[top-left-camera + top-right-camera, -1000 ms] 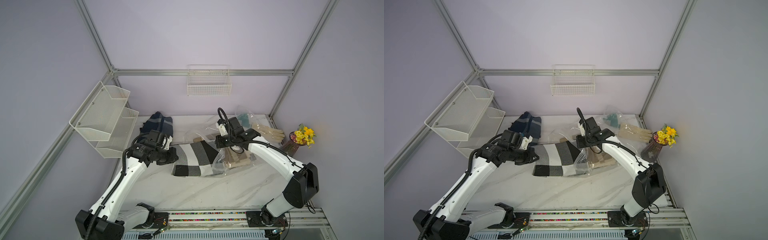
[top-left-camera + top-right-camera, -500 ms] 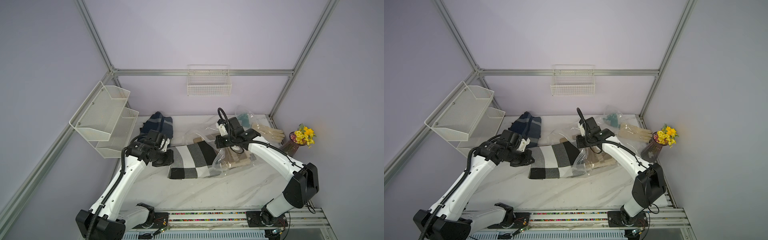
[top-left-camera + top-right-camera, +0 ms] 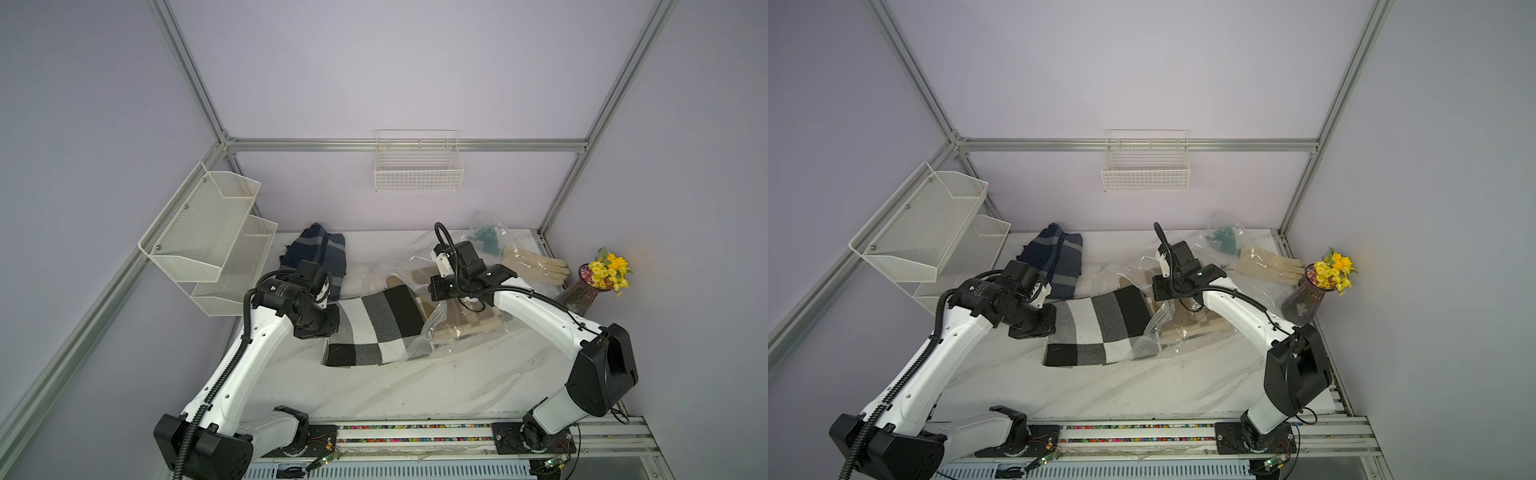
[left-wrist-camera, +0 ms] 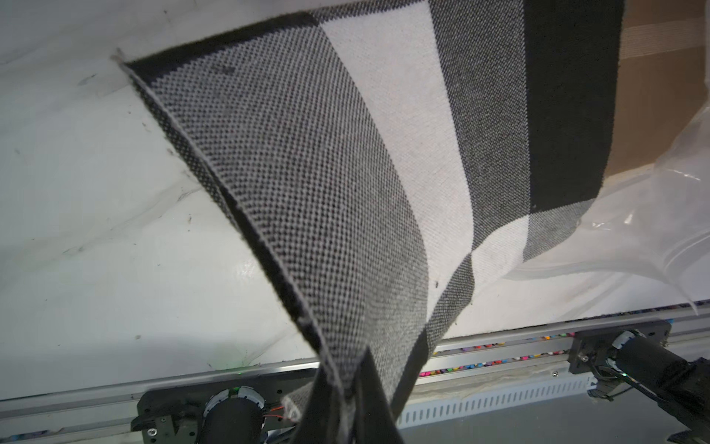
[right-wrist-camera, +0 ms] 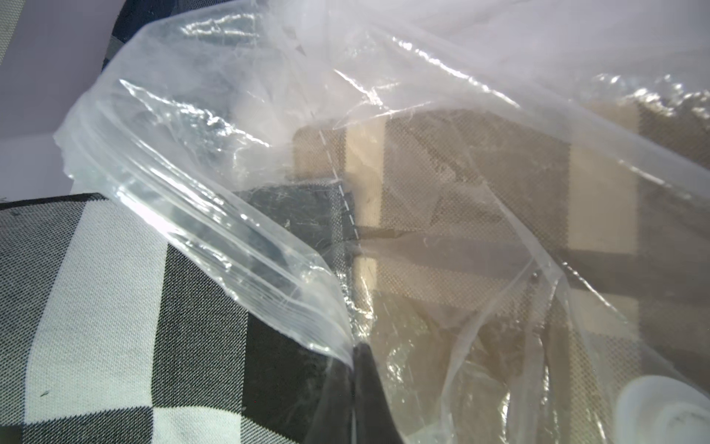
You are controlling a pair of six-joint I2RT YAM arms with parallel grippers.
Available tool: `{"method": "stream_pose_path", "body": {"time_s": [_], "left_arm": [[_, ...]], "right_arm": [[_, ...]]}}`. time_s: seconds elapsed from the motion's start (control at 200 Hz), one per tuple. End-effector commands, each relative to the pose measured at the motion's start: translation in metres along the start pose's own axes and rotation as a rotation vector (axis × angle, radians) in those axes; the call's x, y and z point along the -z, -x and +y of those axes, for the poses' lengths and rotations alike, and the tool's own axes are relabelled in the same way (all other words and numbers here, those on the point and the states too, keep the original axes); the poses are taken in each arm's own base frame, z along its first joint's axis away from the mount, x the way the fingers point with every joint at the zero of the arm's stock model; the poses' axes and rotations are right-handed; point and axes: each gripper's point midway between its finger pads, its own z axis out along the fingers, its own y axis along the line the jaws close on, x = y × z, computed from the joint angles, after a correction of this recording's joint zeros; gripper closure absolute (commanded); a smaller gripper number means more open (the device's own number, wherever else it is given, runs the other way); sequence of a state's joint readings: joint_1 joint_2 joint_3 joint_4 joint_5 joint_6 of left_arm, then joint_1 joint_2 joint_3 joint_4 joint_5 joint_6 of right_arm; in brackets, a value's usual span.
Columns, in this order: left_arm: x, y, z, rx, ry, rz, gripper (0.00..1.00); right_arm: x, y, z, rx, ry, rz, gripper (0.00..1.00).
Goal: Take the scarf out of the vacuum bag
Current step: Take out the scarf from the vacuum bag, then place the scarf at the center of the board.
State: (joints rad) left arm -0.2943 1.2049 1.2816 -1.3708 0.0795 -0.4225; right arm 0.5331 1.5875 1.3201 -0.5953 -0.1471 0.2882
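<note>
Left gripper [image 4: 347, 399], jaws closed on the end edge of the checked scarf [image 3: 374, 328]; its arm is bent at the elbow, reaching inward low over the surface [image 3: 415, 386]. Right gripper [image 5: 359, 388] pinches the zip edge of the vacuum bag [image 5: 215, 215], its arm arching over it. The scarf lies mostly outside, one end within the bag's mouth.

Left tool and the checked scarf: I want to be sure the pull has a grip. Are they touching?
Touching. The left wrist view shows the left tool shut on the checked scarf, with a fold of its fabric pinched between the closed jaws.
</note>
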Motion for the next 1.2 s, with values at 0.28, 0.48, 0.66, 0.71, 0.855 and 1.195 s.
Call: {"method": "stream_pose_path", "body": {"time_s": [0.28,0.48,0.66,0.71,0.855,1.195], "left_arm": [[0.018,0.014,0.043,-0.054,0.281,0.026,1.00],[0.013,0.024,0.053,-0.063,0.359,0.021,1.00],[0.016,0.040,0.062,-0.074,0.440,-0.005,1.00],[0.017,0.045,0.064,-0.084,0.461,-0.011,1.00],[0.015,0.061,0.069,-0.104,0.529,-0.018,1.00],[0.029,0.097,0.081,-0.239,0.651,-0.169,1.00]], "right_arm": [[-0.005,0.002,-0.002,0.018,0.014,-0.053,1.00],[-0.008,-0.001,-0.002,0.025,0.020,-0.039,1.00],[-0.008,-0.004,-0.003,0.028,0.016,-0.039,1.00],[-0.007,-0.005,-0.003,0.028,0.017,-0.040,1.00],[-0.006,-0.004,-0.002,0.026,0.022,-0.042,1.00],[-0.005,-0.003,-0.002,0.018,0.023,-0.042,1.00]]}}
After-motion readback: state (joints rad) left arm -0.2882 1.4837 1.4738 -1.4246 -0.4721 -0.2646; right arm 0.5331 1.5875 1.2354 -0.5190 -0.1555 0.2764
